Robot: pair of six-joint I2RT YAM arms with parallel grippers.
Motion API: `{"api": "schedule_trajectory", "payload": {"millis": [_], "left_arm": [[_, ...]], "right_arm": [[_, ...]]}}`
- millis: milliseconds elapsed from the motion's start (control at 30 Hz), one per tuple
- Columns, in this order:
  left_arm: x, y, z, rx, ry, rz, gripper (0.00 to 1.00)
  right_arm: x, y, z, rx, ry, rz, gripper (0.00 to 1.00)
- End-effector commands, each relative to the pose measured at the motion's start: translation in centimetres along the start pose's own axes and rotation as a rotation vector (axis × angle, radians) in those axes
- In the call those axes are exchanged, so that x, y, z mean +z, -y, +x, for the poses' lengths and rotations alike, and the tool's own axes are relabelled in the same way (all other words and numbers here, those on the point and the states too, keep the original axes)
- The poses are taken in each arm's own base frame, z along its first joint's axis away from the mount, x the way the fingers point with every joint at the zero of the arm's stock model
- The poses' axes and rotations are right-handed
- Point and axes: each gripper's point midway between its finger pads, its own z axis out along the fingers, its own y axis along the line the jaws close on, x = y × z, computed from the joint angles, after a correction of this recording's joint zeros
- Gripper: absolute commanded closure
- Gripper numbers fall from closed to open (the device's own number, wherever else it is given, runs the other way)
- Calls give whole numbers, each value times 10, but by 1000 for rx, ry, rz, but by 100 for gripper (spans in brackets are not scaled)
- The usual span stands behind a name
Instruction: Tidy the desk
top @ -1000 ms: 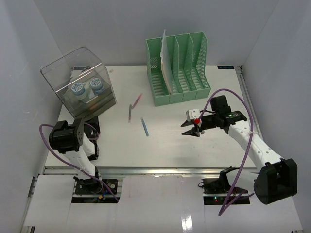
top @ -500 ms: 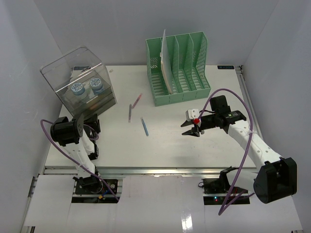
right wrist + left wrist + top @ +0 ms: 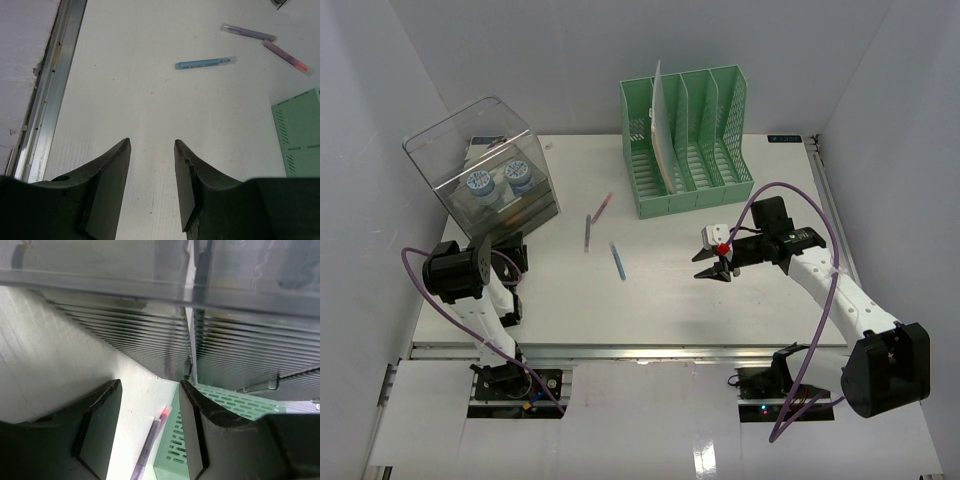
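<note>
The desk (image 3: 670,300) is a white tabletop with a silver front rail (image 3: 50,85). Three pens lie left of its centre: pink (image 3: 603,207), purple (image 3: 588,233) and blue (image 3: 617,261). My left gripper (image 3: 510,250) is open and empty, low at the near edge of the clear plastic box (image 3: 485,170). In the left wrist view the gripper (image 3: 150,385) points under the box toward the purple pen (image 3: 147,450) and pink pen (image 3: 167,412). My right gripper (image 3: 710,265) is open and empty above the desk, right of the pens. In its wrist view the gripper (image 3: 151,145) is over bare tabletop, with the blue pen (image 3: 205,63) farther ahead.
A green file rack (image 3: 685,140) stands at the back centre with a white sheet in its left slot. It also shows in the right wrist view (image 3: 302,132). The clear box holds two round blue-lidded containers (image 3: 498,180). Pale grey walls enclose the desk.
</note>
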Motion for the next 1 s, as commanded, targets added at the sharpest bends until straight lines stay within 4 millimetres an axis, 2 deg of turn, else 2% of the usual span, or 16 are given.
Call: {"api": "schedule_trajectory", "payload": {"millis": [0,167,333,500,667,833,967], "left_arm": [[-9,82,-10,33,42,320,42],[-20,84,1,30,-20,355,57],[-29,90,8,45,-60,382,59],[-35,110,8,80,-58,440,50],[-35,122,7,117,-48,456,39],[-26,116,4,133,-34,405,32],[-12,105,-3,97,-6,345,33]], "right_arm": [[0,2,1,-12,8,4,53],[0,3,1,-9,7,3,53],[1,3,3,-3,4,1,53],[1,3,4,0,2,1,52],[2,3,5,0,-1,-1,52],[2,3,6,6,-5,0,52],[2,4,7,5,-8,1,52]]}}
